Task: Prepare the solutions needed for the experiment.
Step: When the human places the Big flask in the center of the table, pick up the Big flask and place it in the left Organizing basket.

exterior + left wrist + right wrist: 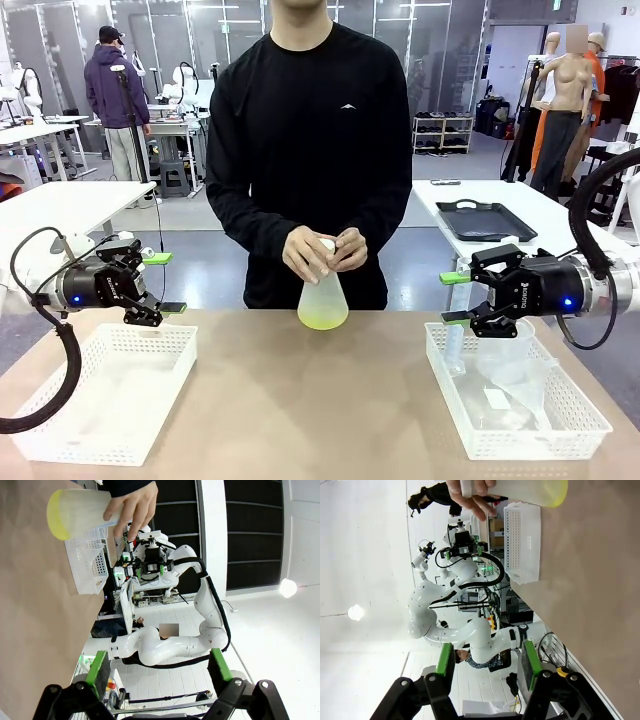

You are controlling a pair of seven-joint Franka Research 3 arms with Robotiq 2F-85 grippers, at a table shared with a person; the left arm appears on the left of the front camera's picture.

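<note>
A person stands at the far side of the table and holds a translucent conical flask (322, 300) by its neck with both hands (318, 250). A shallow layer of pale yellow-green solution (322, 320) lies in its base, which rests on or just above the table. The flask (80, 512) is at the top left of the left wrist view, and the flask (530, 490) runs along the top edge of the right wrist view. My left gripper (166, 283) (158, 667) hovers open and empty over the left basket. My right gripper (455, 298) (487, 661) hovers over the right basket, jaws apart and empty.
A white mesh basket (60, 440) lies at the table's left. The basket (580, 425) at the right holds a clear beaker (505, 345), a funnel (525, 385) and a tube (455, 345). A black tray (485, 220) sits on another table behind.
</note>
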